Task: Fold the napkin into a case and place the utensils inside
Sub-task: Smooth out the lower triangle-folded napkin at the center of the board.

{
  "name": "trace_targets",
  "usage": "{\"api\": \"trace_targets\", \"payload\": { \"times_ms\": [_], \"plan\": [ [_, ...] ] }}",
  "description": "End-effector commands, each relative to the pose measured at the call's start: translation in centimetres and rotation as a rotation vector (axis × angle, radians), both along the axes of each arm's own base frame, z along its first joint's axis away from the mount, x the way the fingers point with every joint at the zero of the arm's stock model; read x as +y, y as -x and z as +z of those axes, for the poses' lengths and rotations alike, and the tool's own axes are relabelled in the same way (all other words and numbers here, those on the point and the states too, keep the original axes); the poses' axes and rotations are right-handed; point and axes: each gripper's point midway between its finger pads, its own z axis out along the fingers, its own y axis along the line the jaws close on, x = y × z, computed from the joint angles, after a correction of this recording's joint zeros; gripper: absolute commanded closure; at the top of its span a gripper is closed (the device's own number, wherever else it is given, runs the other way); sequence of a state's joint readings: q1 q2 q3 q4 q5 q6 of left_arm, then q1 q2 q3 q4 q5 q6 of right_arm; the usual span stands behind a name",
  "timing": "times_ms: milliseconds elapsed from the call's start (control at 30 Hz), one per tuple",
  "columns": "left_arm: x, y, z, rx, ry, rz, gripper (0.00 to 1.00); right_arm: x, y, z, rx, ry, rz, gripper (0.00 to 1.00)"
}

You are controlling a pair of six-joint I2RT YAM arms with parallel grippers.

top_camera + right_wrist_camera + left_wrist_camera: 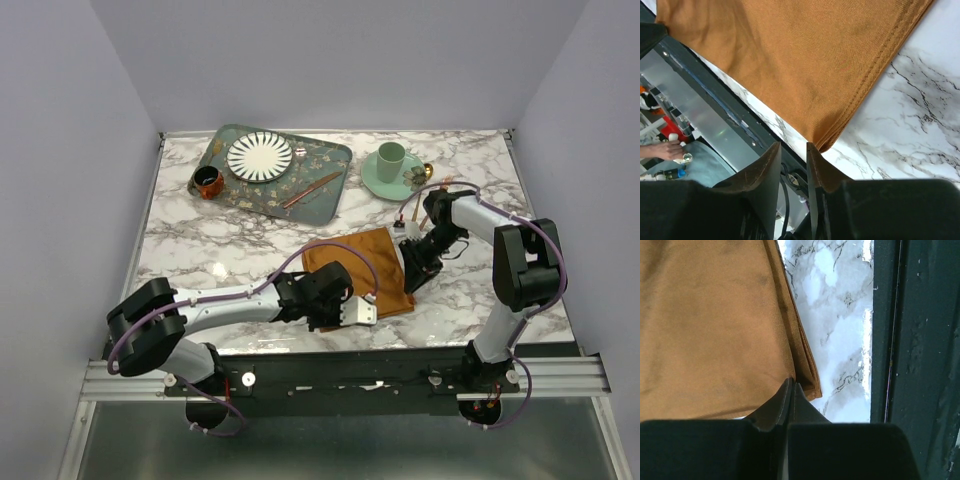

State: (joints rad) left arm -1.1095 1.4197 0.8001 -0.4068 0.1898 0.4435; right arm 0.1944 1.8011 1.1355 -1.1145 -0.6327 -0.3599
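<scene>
The rust-orange napkin (362,268) lies folded on the marble, near the front edge. My left gripper (350,305) is at its near corner. In the left wrist view its jaws are pressed together over the napkin's (715,330) near edge, pinching the cloth beside the corner. My right gripper (412,270) is at the right-hand corner. Its jaws stand a little apart with nothing between them, and the layered napkin corner (832,140) lies just past its fingertips (817,155). A copper utensil (312,189) lies on the tray, and a gold spoon (428,171) rests by the saucer.
A green patterned tray (335,160) at the back holds a striped white plate (260,156) and a small brown cup (207,182). A mint cup (390,155) stands on a saucer (375,182) at the back right. The black table rail (910,340) runs close to the napkin.
</scene>
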Motion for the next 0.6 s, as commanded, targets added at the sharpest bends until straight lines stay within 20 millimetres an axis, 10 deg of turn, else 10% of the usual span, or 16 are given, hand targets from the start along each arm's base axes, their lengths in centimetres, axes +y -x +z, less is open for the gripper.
{"api": "trace_targets", "payload": {
  "times_ms": [0, 300, 567],
  "plan": [
    [1.0, 0.4, -0.1, -0.012, -0.02, 0.012, 0.98, 0.4, -0.1, 1.1, 0.012, -0.033, 0.008, 0.64],
    [1.8, 0.9, -1.8, 0.023, -0.056, 0.05, 1.0, -0.8, 0.6, 1.1, -0.128, 0.054, 0.124, 0.32],
    [1.9, 0.5, -3.7, 0.037, -0.139, 0.077, 1.0, -0.5, -0.7, 0.3, -0.188, 0.102, 0.18, 0.3]
  ]
}}
